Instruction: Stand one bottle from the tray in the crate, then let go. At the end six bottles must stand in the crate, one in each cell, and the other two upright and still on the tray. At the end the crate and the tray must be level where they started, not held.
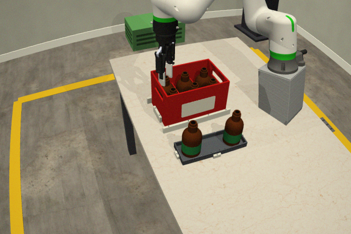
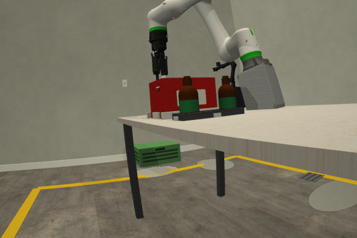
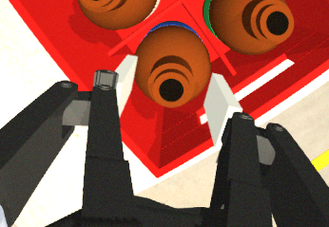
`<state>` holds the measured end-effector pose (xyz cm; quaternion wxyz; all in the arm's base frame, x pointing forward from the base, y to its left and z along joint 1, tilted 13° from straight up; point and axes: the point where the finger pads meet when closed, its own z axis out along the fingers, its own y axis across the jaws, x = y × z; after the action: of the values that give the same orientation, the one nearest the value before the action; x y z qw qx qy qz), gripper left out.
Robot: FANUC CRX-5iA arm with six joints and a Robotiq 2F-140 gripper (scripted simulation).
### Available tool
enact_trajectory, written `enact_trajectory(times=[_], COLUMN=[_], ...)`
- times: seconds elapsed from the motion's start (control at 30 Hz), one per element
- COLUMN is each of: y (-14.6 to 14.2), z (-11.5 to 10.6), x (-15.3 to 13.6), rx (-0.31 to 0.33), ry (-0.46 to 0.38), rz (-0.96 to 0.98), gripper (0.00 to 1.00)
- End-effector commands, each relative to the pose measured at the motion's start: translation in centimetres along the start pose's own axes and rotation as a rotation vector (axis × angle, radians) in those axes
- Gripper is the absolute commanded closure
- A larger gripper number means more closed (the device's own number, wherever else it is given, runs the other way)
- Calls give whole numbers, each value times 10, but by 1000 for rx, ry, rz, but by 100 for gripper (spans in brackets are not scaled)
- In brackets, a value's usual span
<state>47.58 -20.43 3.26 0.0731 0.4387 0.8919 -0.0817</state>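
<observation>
The red crate (image 1: 158, 106) (image 2: 164, 97) (image 3: 57, 32) stands level; three bottle necks show in its far row and three in its near row. My gripper (image 1: 165, 74) (image 2: 160, 77) (image 3: 171, 81) points down over the far-left corner cell. It is partly open, with its pale pads on either side of an upright brown bottle with a blue label (image 3: 173, 51) and no clear grip on it. The pads reach just inside the crate. On the dark tray (image 1: 212, 141) (image 2: 201, 115) a left bottle (image 1: 191, 139) (image 2: 189, 94) and a right bottle (image 1: 233, 126) (image 2: 226, 91) stand upright, both green-labelled.
Pale locating strips (image 1: 196, 120) edge the crate's base, and small pale blocks (image 1: 217, 155) touch the tray's edge. In the wrist view a green-labelled bottle (image 3: 238, 23) and a white-labelled bottle (image 3: 124, 9) stand in neighbouring cells behind thin red dividers. The robot's grey pedestal (image 1: 286, 98) is at the right.
</observation>
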Motion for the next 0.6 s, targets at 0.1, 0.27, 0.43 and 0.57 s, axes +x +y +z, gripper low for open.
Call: enact_trajectory(times=[0.1, 0.27, 0.43, 0.57], y=[0, 0, 0, 0], z=[-1, -2, -7, -14], x=[0, 0, 0, 0], rx=[0, 0, 0, 0], ry=[0, 0, 0, 0], rz=[0, 0, 0, 0], gripper=[62, 62, 62, 62])
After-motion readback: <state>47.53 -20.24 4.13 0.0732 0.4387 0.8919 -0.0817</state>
